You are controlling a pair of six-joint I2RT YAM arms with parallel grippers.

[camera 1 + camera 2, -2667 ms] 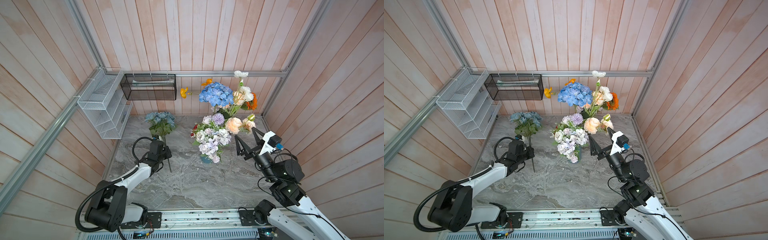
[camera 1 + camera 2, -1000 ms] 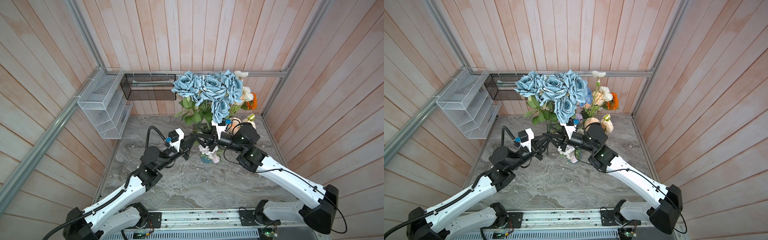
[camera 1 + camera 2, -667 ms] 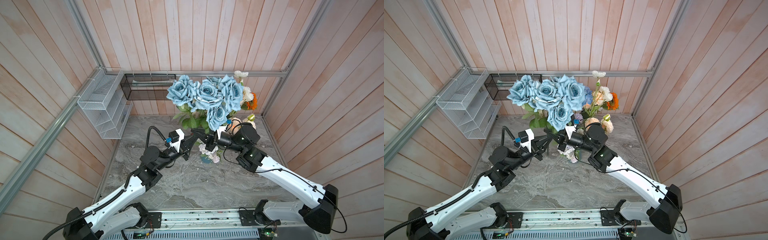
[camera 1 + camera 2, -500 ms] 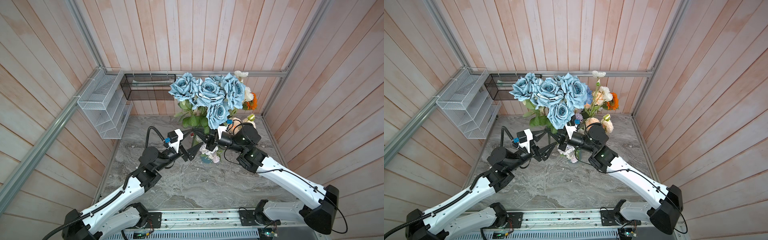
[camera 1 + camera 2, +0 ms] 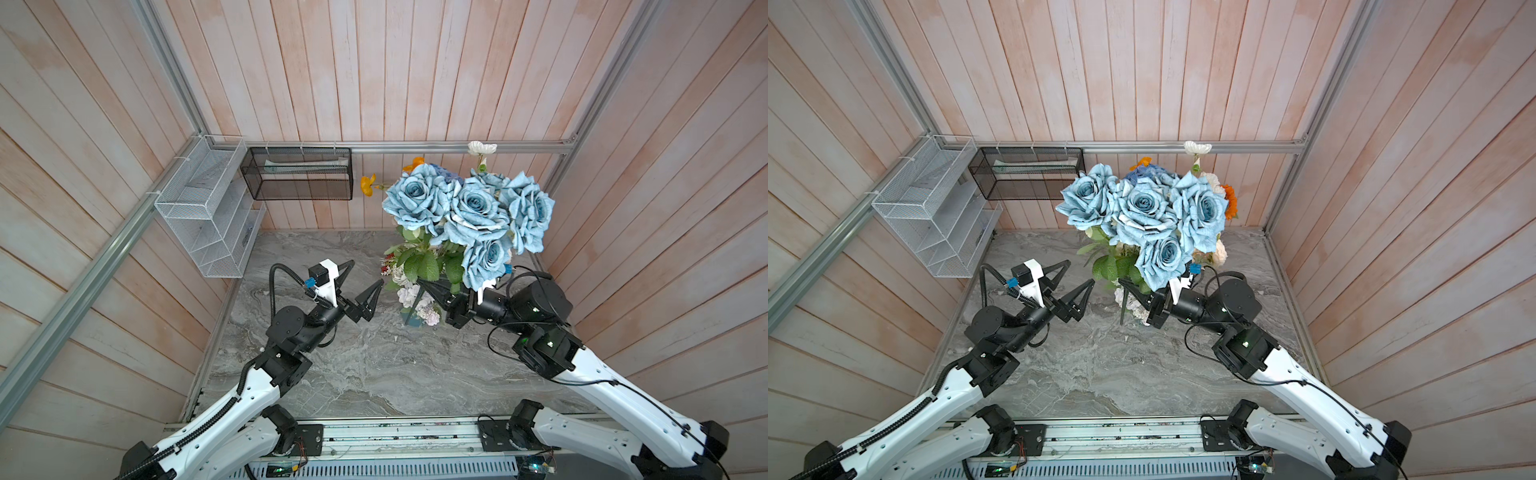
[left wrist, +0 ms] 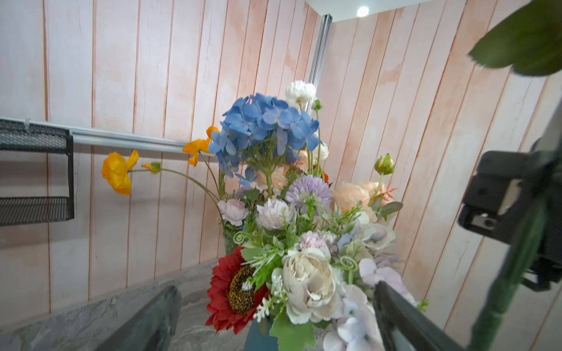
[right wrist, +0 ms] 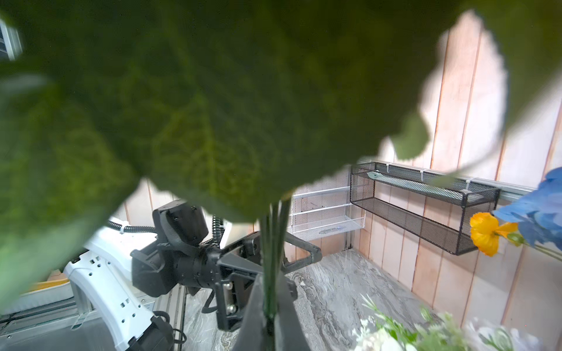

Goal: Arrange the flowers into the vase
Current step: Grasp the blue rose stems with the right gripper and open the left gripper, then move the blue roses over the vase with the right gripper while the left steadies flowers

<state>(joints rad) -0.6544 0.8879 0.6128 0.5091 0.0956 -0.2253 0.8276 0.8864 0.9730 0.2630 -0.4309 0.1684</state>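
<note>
A bunch of dusty-blue roses (image 5: pixel 469 212) (image 5: pixel 1142 212) stands upright above the table. My right gripper (image 5: pixel 420 283) (image 5: pixel 1122 281) is shut on its green stems (image 7: pixel 271 273), whose lower ends hang below the fingers. Big green leaves (image 7: pixel 188 121) fill much of the right wrist view. Just behind stands the teal vase (image 5: pixel 407 322) (image 6: pixel 258 334), holding a blue hydrangea (image 6: pixel 267 127), orange poppies (image 6: pixel 117 173), a red sunflower (image 6: pixel 237 288) and a cream rose (image 6: pixel 310 279). My left gripper (image 5: pixel 365 272) (image 5: pixel 1079 272) is open and empty, left of the stems and apart from them.
A white wire rack (image 5: pixel 208 208) and a black mesh basket (image 5: pixel 299 174) hang on the walls at the back left. Wooden walls close in the grey marble tabletop (image 5: pixel 374 374) on three sides. Both arms reach in from the front rail.
My left gripper opened, let go of the rose stems and drew back to the left. My right gripper closed on the stems and now holds the bunch alone, carried to the right.
</note>
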